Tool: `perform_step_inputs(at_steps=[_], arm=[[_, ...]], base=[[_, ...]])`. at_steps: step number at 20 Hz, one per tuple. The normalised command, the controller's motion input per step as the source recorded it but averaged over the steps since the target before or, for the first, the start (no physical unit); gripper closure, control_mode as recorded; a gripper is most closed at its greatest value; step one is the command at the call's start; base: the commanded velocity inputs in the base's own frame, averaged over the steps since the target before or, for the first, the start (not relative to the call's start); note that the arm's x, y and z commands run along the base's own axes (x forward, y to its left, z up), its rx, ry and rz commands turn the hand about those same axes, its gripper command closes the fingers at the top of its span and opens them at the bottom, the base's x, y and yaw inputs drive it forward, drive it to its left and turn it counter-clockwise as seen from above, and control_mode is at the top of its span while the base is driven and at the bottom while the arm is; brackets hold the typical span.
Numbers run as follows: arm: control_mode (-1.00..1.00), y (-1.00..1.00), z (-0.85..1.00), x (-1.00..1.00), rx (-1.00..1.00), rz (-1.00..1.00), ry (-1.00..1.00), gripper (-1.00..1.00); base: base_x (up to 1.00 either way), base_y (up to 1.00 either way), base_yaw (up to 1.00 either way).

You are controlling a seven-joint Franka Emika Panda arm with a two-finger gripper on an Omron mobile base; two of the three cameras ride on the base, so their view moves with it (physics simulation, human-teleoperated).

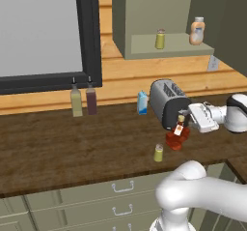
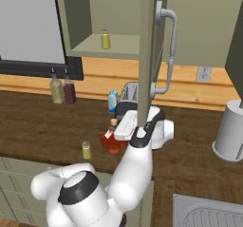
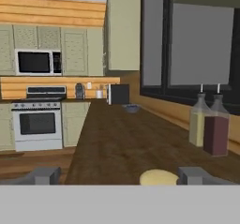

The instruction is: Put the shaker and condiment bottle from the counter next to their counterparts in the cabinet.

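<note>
- Going near to far: the shaker (image 1: 158, 153) stands alone near the front of the table (image 1: 72, 138), upright and untouched, so my guess is it's waiting its turn.
- Just behind it is the condiment bottle (image 1: 176, 137), the squat red-brown one with the tan stopper (image 3: 158, 177), also upright on the wood.
- The gripper (image 1: 189, 120) comes in sideways at neck height from the right. The jaws are spread wide with the stopper sitting between them, and from what I can see nothing is pinched yet. Looks like lining up for a grab at the neck.
- Further back: a blue-white carton (image 1: 142, 102), plus the olive bottle (image 1: 76, 101) and maroon bottle (image 1: 90, 98) under the window.
- Farthest, the cabinet (image 1: 144, 17) is open, with the matching shaker (image 1: 160, 39) and peach bottle (image 1: 197, 31) well apart on its shelf, leaving room beside each.
</note>
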Motion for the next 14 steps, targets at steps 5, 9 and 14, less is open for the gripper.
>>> perform_step_inputs(at_steps=[5, 9, 14], arm=[[-1.0, 0.0, 0.0, 0.0, 0.0, 0.0, 0.0, -1.0], [-1.0, 0.0, 0.0, 0.0, 0.0, 0.0, 0.0, -1.0], [-1.0, 0.0, -0.01, 0.0, -0.05, -0.01, 0.0, -1.0]], base=[[0.0, 0.0, 0.0], [0.0, 0.0, 0.0], [0.0, 0.0, 0.0]])
